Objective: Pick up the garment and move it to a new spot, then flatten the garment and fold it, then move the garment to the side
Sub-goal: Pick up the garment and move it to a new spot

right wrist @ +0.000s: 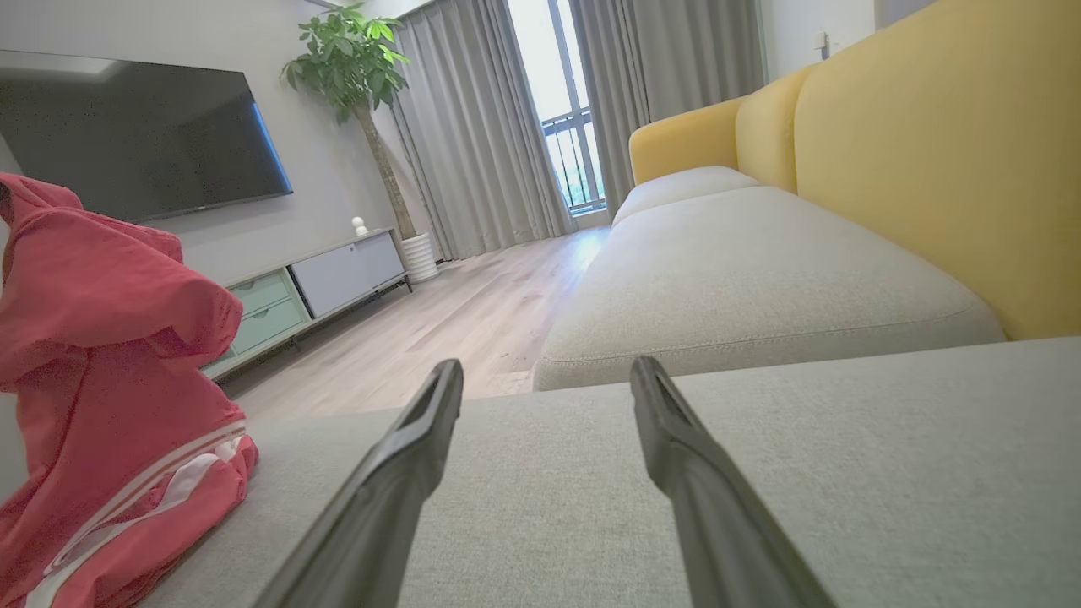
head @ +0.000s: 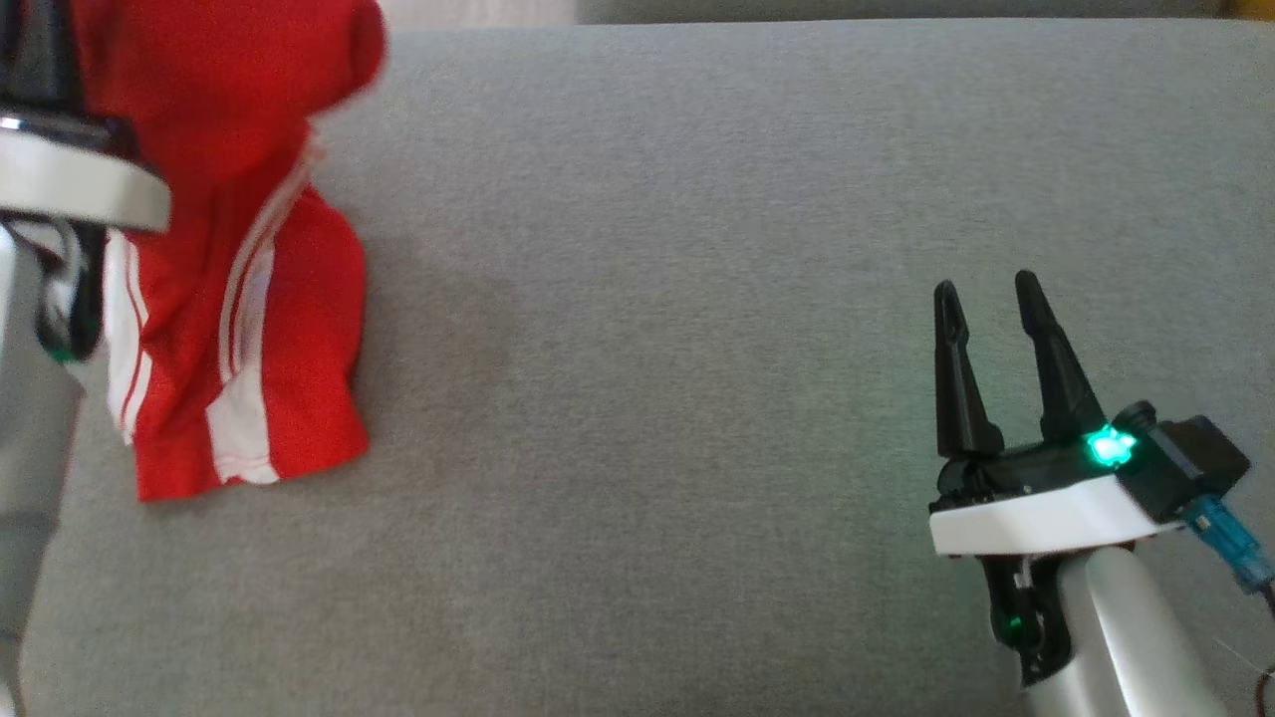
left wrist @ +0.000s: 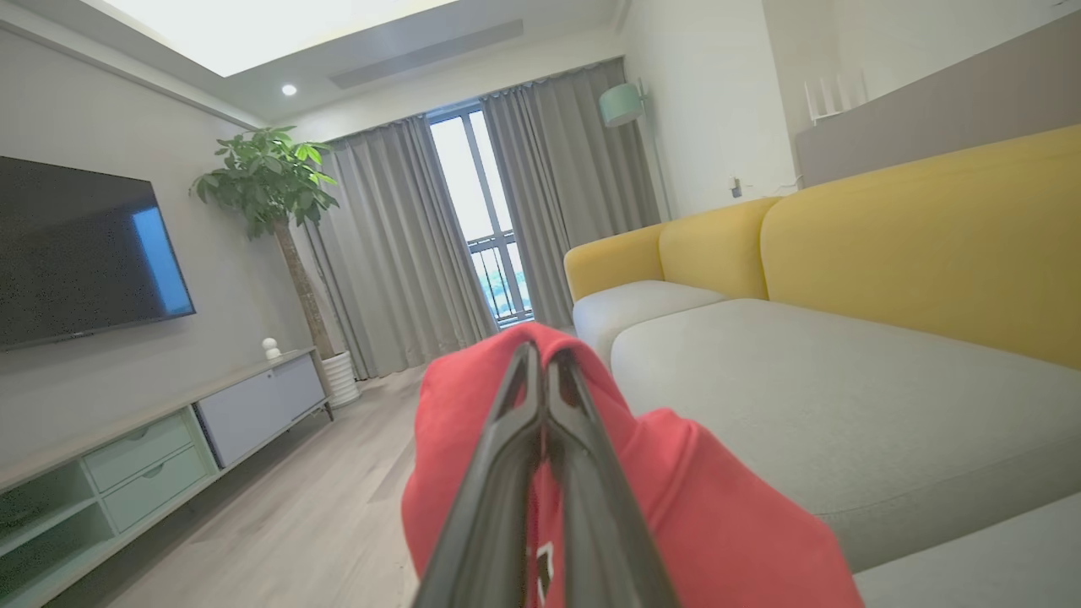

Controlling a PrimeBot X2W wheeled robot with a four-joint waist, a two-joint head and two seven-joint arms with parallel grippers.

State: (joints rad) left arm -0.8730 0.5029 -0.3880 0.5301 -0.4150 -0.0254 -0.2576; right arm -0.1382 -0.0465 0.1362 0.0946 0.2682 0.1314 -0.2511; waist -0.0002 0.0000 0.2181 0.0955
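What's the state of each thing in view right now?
left end effector: shut on the garment, holding it up
right end effector: open, empty, over the sofa cushion
garment: bunched, top lifted, lower hem resting on the cushion, not flattened or folded
sofa cushion: bare apart from the garment's hem
TV: screen dark
curtains: parted at the window
drawers: shut

Open grey sofa seat (head: 657, 299) runs from the middle to the right. At the far left the red garment (head: 239, 299) hangs bunched, hem on the seat. The right tool (head: 985, 284) stands near right; the yellow backrest (right wrist: 929, 152) walls the right side.
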